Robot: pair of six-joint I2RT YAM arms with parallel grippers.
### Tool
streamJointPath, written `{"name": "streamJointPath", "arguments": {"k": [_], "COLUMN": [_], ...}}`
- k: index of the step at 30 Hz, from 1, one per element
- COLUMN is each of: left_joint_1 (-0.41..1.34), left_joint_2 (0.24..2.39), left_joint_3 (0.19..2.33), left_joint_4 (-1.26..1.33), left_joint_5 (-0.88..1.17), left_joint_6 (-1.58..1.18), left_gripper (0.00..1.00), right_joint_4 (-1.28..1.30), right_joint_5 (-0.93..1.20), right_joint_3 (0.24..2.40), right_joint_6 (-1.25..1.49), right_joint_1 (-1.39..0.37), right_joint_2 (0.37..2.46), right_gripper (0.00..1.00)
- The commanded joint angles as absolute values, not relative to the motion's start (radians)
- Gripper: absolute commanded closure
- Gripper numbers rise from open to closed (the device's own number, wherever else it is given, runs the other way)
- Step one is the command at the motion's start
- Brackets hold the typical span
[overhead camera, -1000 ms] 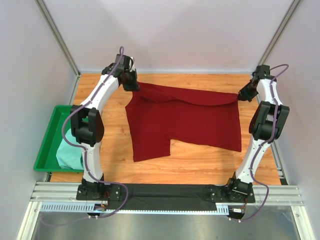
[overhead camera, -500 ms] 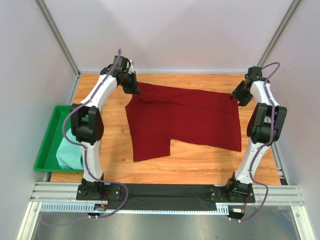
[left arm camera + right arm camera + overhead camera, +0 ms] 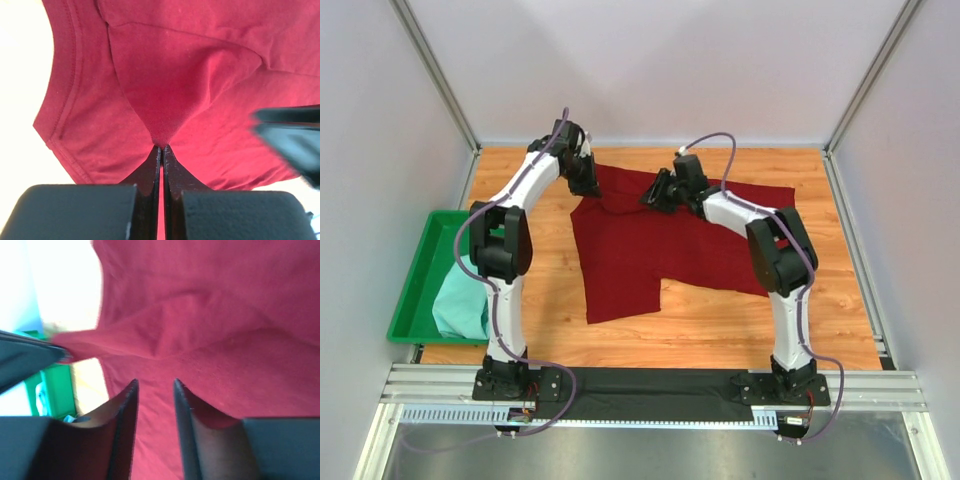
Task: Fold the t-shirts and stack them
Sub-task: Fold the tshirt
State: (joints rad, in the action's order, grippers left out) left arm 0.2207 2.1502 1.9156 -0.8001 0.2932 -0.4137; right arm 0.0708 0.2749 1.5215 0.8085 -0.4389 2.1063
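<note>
Pinching maroon t-shirt point(image 3: 690, 245) far-left corner: your left gripper point(image 3: 160, 148), jaws pressed on cloth; right gripper point(image 3: 154, 384) parted, empty, above shirt's far edge. Shirt spread on table point(image 3: 720, 330), unfolded; mint t-shirt point(image 3: 458, 305) bunched in green tray point(image 3: 412, 290). Nearly all left.

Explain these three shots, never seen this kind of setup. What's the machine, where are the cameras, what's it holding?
Two robot arms are bolted at the near edge of a wooden table. The wide picture looks down from above and behind them. The other two come from a camera on each wrist, looking along its own fingers. A dark red t-shirt lies spread on the table. The left gripper is shut on a pinch of it at the far left corner. The right gripper hangs open over the shirt near its far edge, holding nothing. At the left, a green tray holds a pale green shirt.
</note>
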Motion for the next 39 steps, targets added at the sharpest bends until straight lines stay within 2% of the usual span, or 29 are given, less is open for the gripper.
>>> {"name": "streamJointPath", "arguments": {"k": [1,2,5,7,12,14,17,27,34,39], "left_joint_1": [0.216,0.216,0.212,0.206,0.198,0.193,0.187,0.183,0.181,0.175], "left_joint_2": [2.166,2.186,2.224,2.240,2.284,2.325,2.350,2.355,2.347,2.355], "left_joint_3": [1.988,2.018,2.066,2.103,2.155,2.196,2.201,2.194,2.189,2.192], "left_joint_4": [-0.810,-0.813,-0.813,-0.805,-0.759,-0.775,-0.770,-0.712,-0.686,-0.681], "left_joint_5": [0.273,0.270,0.256,0.253,0.274,0.301,0.325,0.324,0.255,0.258], "left_joint_6": [-0.394,-0.393,-0.394,-0.406,-0.426,-0.433,-0.445,-0.454,-0.453,-0.459], "left_gripper": [1.00,1.00,1.00,1.00,1.00,1.00,1.00,1.00,1.00,1.00], "right_joint_4": [-0.048,-0.051,-0.051,-0.037,-0.006,-0.005,-0.003,-0.041,-0.075,-0.067], "right_joint_5": [0.235,0.230,0.229,0.216,0.210,0.213,0.224,0.209,0.196,0.209], "right_joint_3": [1.559,1.557,1.562,1.572,1.623,1.643,1.664,1.615,1.526,1.568], "right_joint_6": [0.882,0.882,0.882,0.870,0.862,0.876,0.903,0.920,0.922,0.925], "right_joint_1": [-0.445,-0.452,-0.457,-0.457,-0.457,-0.457,-0.457,-0.459,-0.460,-0.466], "right_joint_2": [2.148,2.164,2.192,2.204,2.258,2.275,2.305,2.286,2.220,2.249], "right_gripper": [0.66,0.75,0.86,0.87,0.85,0.80,0.77,0.83,0.70,0.69]}}
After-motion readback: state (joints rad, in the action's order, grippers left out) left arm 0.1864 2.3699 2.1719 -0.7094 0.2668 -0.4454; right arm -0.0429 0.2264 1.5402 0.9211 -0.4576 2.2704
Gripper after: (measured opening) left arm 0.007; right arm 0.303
